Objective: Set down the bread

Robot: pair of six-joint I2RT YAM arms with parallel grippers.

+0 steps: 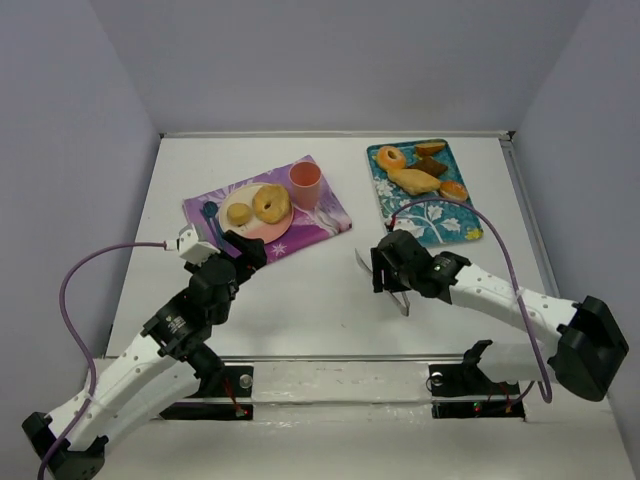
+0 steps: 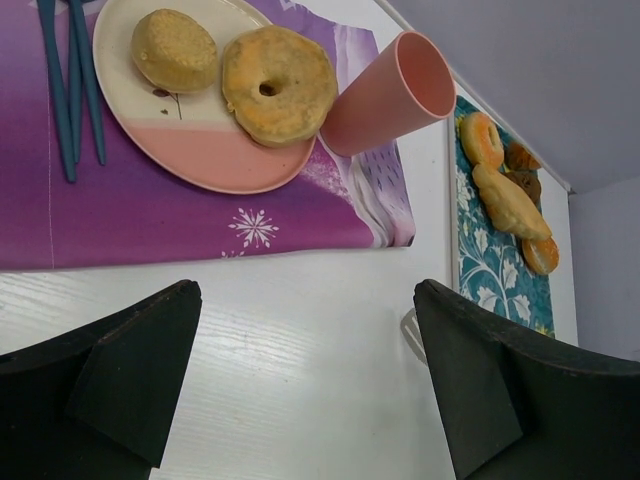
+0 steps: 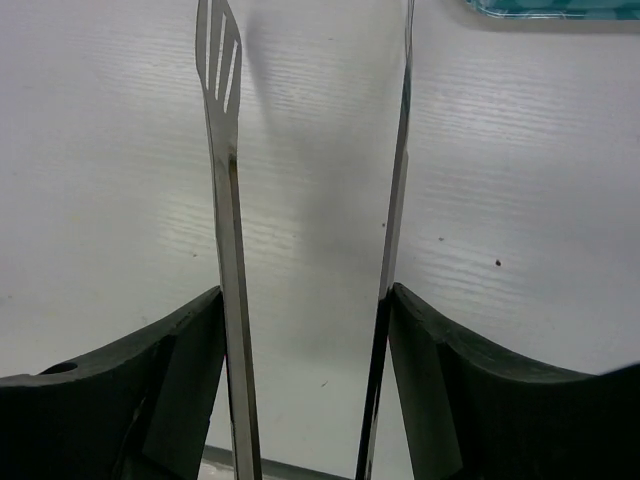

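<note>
While your right gripper (image 3: 305,330) clenches the slotted steel tongs (image 3: 228,200), empty over the white table (image 3: 520,200), bring them squarely across the long golden bread (image 1: 415,181) on the teal floral tray (image 1: 445,225). Your left gripper (image 2: 305,370) hangs released. The pink-and-cream plate (image 2: 200,155) holds a ring-shaped bread (image 2: 278,85) and a round bun (image 2: 174,50).

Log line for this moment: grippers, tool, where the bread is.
left gripper open, empty, by purple mat | right gripper holding tongs, tongs empty, over table | plate: donut, bun | teal tray: more bread
</note>
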